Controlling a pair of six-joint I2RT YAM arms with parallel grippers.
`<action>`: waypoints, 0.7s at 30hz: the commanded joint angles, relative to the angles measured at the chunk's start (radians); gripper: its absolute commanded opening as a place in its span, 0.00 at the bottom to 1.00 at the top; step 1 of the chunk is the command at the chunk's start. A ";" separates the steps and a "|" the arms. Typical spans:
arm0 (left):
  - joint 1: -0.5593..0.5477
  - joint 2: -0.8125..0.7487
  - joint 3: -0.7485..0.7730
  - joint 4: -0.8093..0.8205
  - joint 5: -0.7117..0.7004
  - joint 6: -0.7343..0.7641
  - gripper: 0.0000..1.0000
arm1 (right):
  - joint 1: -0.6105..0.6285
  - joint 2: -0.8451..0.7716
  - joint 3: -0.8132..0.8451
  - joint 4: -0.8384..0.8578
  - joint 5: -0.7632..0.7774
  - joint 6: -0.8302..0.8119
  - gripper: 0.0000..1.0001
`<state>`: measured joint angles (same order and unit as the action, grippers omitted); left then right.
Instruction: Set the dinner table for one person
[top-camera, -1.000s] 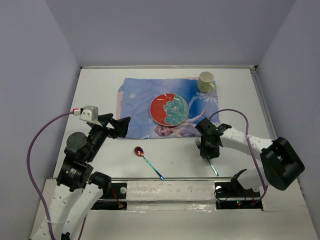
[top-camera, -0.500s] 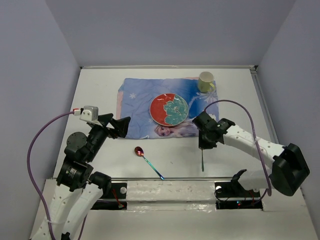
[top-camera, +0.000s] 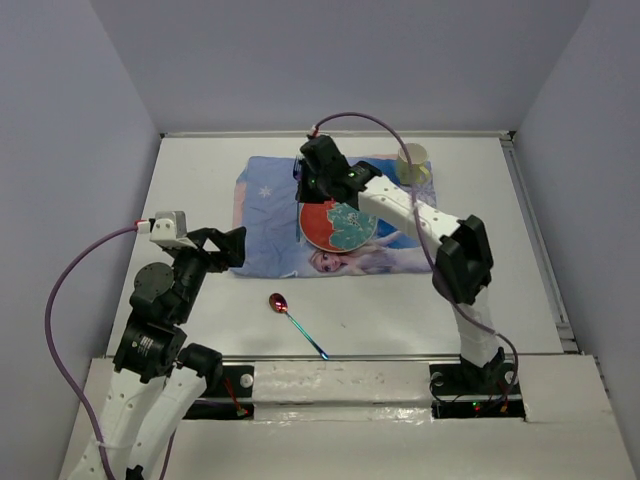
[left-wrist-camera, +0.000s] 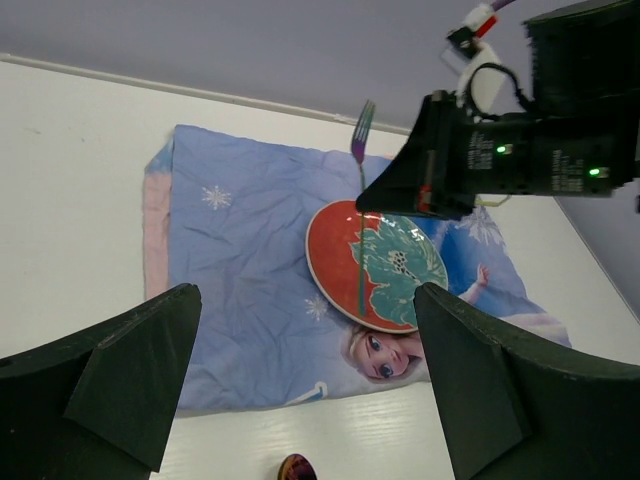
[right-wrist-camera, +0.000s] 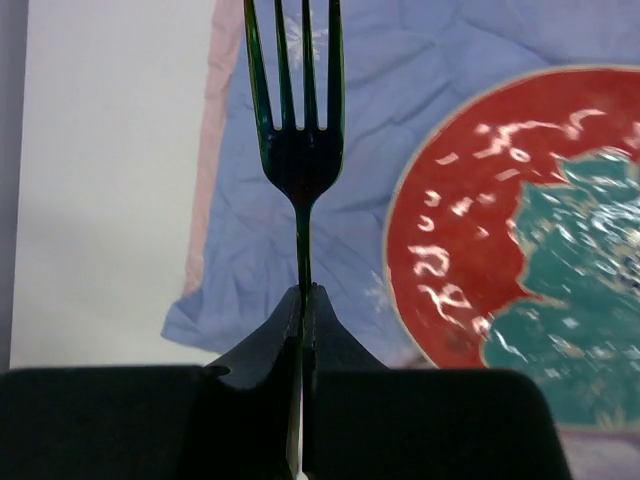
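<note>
Our right gripper (right-wrist-camera: 303, 310) swung to upper centre over the blue placemat, clamped on a dark iridescent fork (right-wrist-camera: 300, 170), tines up-frame, shaft vertical; left gripper (left-wrist-camera: 305, 330) gapes.

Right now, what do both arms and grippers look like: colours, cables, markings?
Left arm and right arm: white links, black joints. Left gripper and right gripper: matte black wedge-shaped fingers. A purple cable loops off each wrist, the left from a small grey box. Green lights glow on the right wrist.
</note>
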<state>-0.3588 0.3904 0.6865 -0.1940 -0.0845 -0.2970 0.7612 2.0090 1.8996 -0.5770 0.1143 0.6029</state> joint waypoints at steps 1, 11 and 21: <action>0.006 0.008 0.016 0.022 -0.029 -0.002 0.99 | 0.046 0.172 0.206 0.028 -0.059 0.038 0.00; 0.006 0.008 0.015 0.034 0.009 -0.002 0.99 | 0.056 0.390 0.329 0.019 -0.065 0.104 0.00; 0.004 0.013 0.013 0.041 0.026 -0.004 0.99 | 0.056 0.457 0.355 0.020 0.007 0.115 0.00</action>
<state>-0.3576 0.3962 0.6865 -0.1928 -0.0757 -0.2977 0.8188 2.4485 2.1895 -0.5762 0.0795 0.7113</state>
